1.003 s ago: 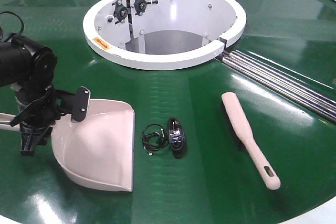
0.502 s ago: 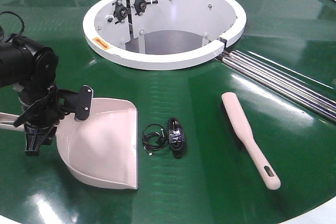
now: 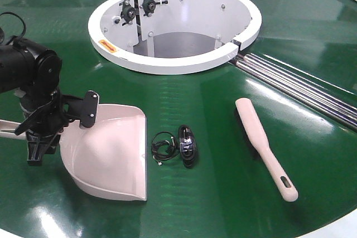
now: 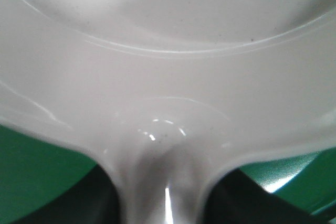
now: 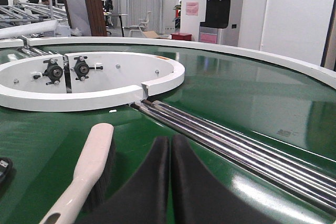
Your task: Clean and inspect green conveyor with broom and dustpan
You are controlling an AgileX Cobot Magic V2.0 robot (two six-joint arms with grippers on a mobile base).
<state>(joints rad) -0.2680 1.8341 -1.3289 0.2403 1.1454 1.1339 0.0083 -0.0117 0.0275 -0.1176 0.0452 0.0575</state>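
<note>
The dustpan [image 3: 111, 154], pale pink and wide-mouthed (glossy inside), lies on the green conveyor [image 3: 212, 93], well left of the broom [image 3: 262, 143]. The left gripper [image 3: 56, 132] seems clamped on its handle. The right gripper [image 5: 169, 182] is closed on nothing.

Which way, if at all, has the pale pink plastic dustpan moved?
Yes: the pale pink plastic dustpan slid right, toward the unmoved black coiled cable.
</note>
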